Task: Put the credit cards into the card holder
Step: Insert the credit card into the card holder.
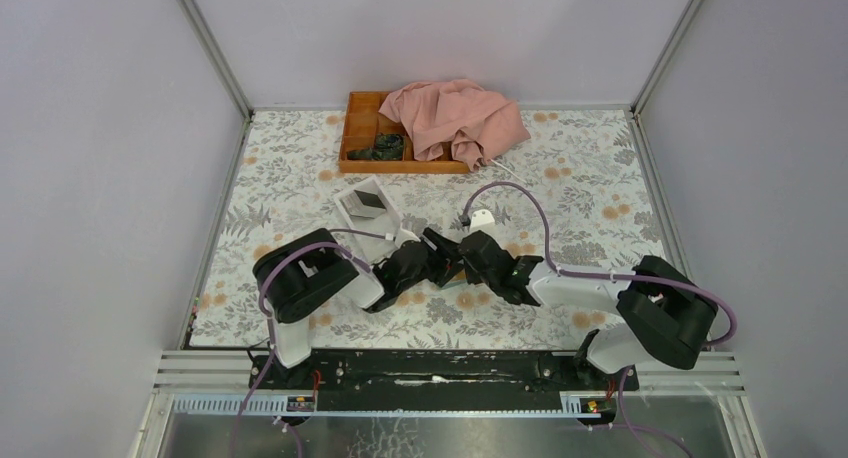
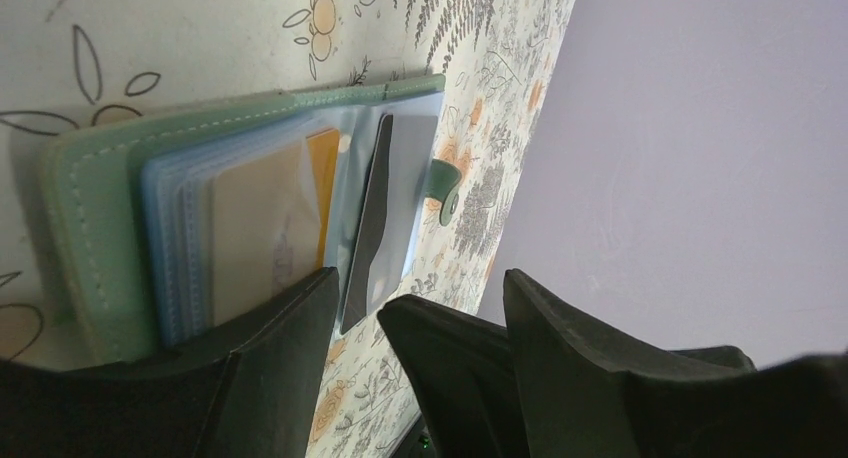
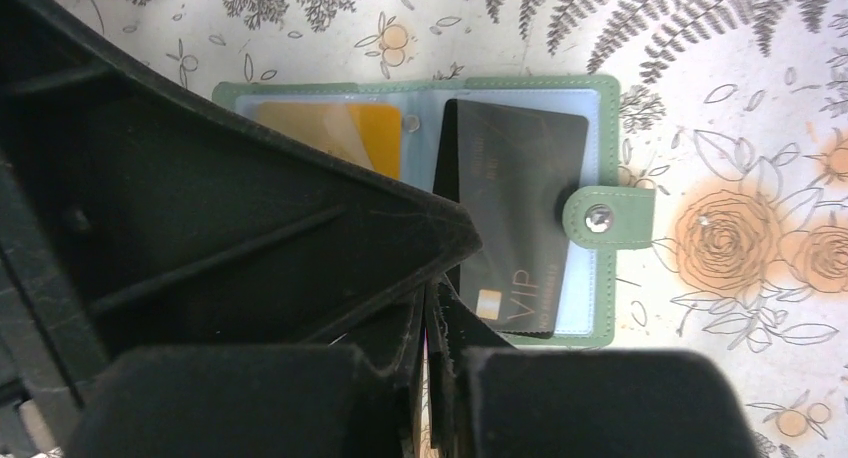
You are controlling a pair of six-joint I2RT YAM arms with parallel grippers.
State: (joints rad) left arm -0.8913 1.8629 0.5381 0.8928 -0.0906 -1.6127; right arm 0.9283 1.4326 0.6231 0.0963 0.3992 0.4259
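Card holder (image 2: 88, 238): lying open and flat on the floral table (image 1: 590, 178), mid-table towards the near side, right under the spot where the two arms meet.
Orange card (image 3: 365, 133): tucked into a clear sleeve on the half away from the snap tab (image 3: 600, 218).
Dark card (image 3: 525, 188): on the tab half, "VIP" showing, a touch askew, one corner down at the right fingertips.
Left gripper (image 2: 420, 276): jaws spread wide, one finger lying over the orange-card half, gripping nothing.
Right gripper (image 3: 432, 328): fingers pressed together right at the dark card's corner; cannot tell whether they pinch it.
White box (image 1: 368, 206): just far-left of the grippers.
Orange tray (image 1: 358, 128): at the far edge, pink cloth (image 1: 455, 118) heaped over its right part.
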